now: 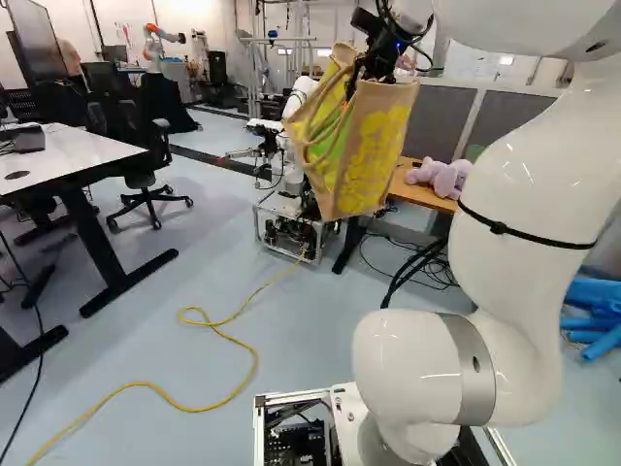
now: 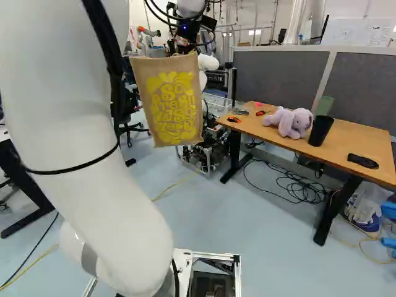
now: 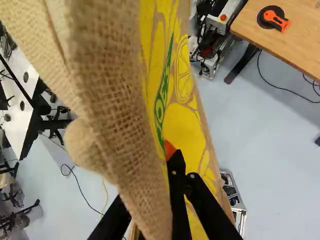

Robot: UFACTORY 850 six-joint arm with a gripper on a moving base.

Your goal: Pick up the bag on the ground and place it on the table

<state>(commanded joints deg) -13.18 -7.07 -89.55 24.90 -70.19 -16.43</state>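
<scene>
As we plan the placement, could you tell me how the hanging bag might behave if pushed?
The bag would probably swing, since it hangs by its top from the gripper. Its flat, broad sides suggest some stiffness, though woven cloth likely bends. The coarse weave looks unlikely to slip.

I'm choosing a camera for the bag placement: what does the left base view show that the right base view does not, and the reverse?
Only the left base view shows the bag's green-marked side, with a handle hanging over it, and the dark item on the white desk.

Only the right base view shows the black cup and the black oblong thing on the wooden table.

Both show the raised bag, the wooden table, the lilac plush toy and the yellow cable.
</scene>
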